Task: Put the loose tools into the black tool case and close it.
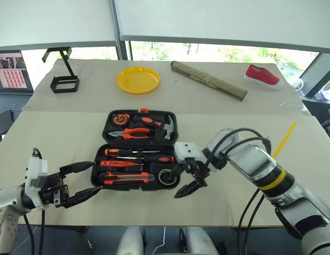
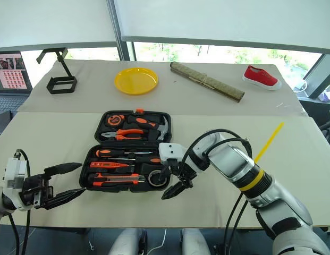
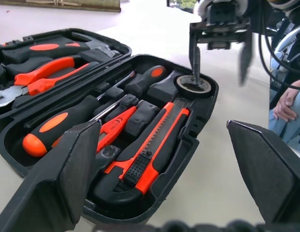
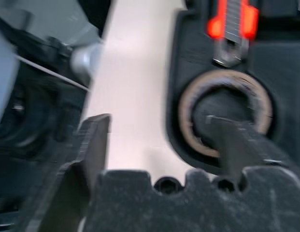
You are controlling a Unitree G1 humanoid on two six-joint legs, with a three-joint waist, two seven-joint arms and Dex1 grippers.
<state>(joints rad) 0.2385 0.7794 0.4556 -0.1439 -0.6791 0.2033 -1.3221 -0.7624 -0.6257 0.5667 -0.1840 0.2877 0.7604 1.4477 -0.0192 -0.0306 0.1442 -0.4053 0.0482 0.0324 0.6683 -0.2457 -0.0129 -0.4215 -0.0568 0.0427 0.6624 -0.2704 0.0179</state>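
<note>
The black tool case [image 1: 107, 121] lies open in the middle of the table. Its near half holds two orange-and-black screwdrivers [image 1: 134, 152], a slim red screwdriver [image 1: 119, 164], a utility knife [image 1: 127, 178] and a small dark tape roll [image 1: 167, 176] in the right corner. My right gripper [image 1: 176, 183] is open at that corner; one finger [image 3: 195, 63] points down into the roll's hole, the other [image 3: 245, 60] is outside the case wall. Left of the case, my left gripper [image 1: 95, 177] is open, level and holds nothing.
The lid half holds orange pliers [image 1: 134, 133], a hammer [image 1: 165, 129] and a tape measure [image 1: 120, 119]. Further back are a yellow plate [image 1: 138, 79], a black wire stand [image 1: 64, 81], a rolled mat [image 1: 209, 79] and a red shoe [image 1: 263, 75]. A yellow stick [image 1: 285, 139] lies right.
</note>
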